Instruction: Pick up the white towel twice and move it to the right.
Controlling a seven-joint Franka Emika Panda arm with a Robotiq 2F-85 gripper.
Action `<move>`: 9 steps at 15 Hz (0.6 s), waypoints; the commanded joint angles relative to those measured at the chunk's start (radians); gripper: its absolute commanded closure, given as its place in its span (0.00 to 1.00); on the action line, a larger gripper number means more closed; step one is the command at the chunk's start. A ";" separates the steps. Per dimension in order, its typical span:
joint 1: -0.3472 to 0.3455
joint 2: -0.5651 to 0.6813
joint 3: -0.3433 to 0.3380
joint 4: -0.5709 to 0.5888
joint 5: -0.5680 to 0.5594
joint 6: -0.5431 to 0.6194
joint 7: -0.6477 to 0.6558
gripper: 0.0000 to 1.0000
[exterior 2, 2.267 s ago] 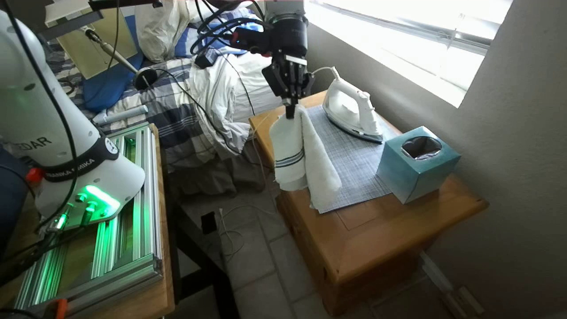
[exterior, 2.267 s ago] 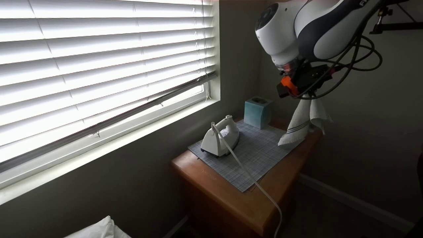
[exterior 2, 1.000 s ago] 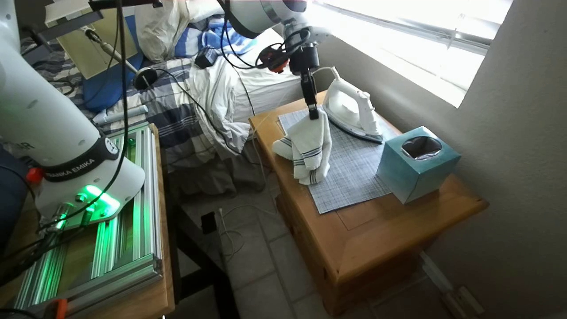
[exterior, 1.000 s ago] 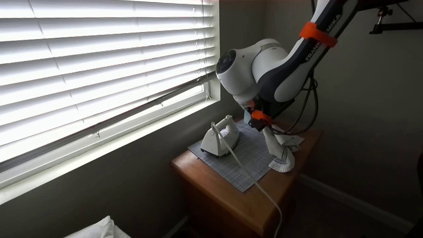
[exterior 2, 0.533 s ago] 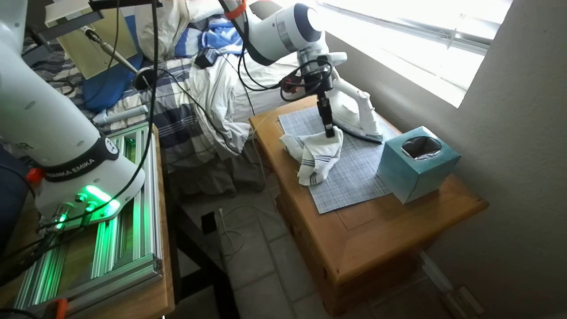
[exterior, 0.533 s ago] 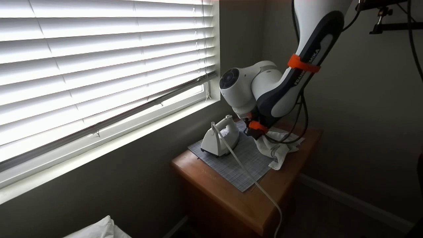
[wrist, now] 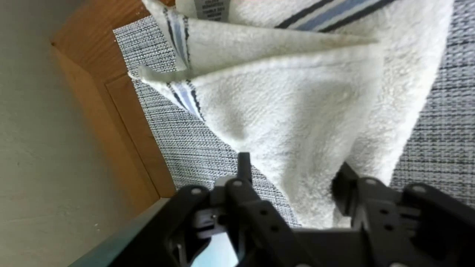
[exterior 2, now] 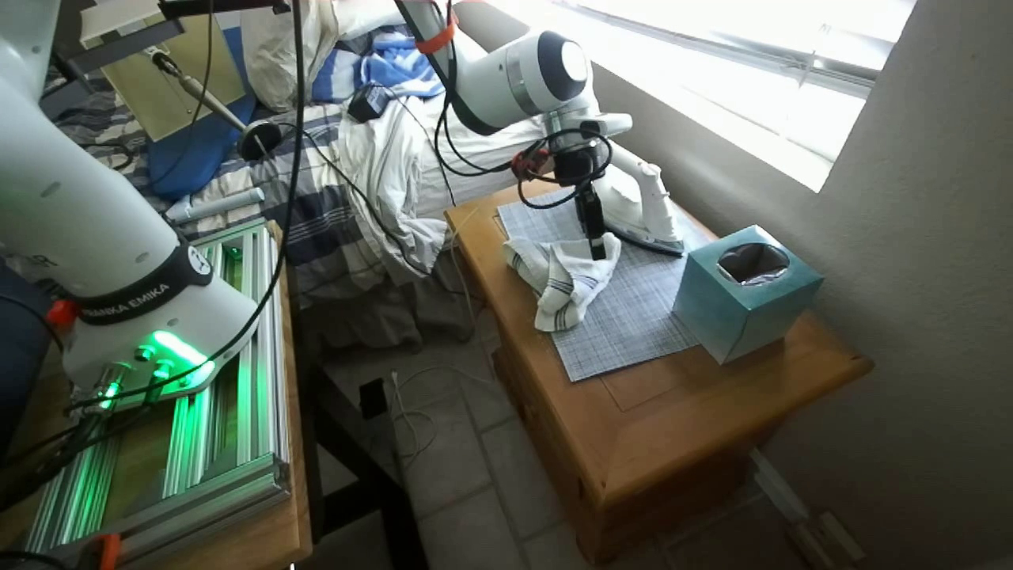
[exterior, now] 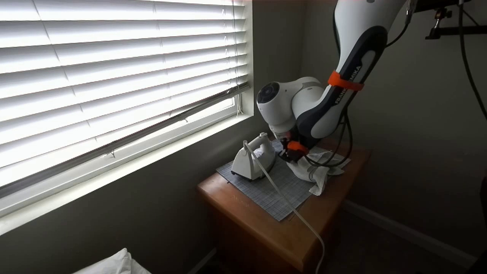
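The white towel with dark and blue stripes lies crumpled on the grey placemat, over its edge toward the robot base. It shows in both exterior views, partly behind the cables. In the wrist view the towel fills the middle, folded over itself. My gripper is open, its two black fingers apart with a narrow part of the towel between them. In an exterior view the gripper's fingertips are at the towel's end nearest the iron. Whether the right finger touches the cloth I cannot tell.
A white iron stands on the placemat close beside the gripper, its cord running over the table edge. A teal tissue box stands at a corner of the wooden table. The window wall is beyond the iron.
My gripper has carried the hanging towel over the table and lowered it onto the placemat. In the last half second it has sunk slightly further and the towel has flattened.
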 commanded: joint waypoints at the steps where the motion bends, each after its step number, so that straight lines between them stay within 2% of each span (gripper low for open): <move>1: -0.011 -0.134 0.003 -0.085 0.077 -0.014 -0.047 0.14; 3: -0.027 -0.212 0.027 -0.127 0.151 -0.054 -0.105 0.02; 4: -0.041 -0.245 0.046 -0.144 0.207 -0.074 -0.150 0.00; 7: -0.064 -0.295 0.085 -0.135 0.413 -0.141 -0.268 0.00; 9: -0.067 -0.300 0.096 -0.103 0.536 -0.213 -0.286 0.00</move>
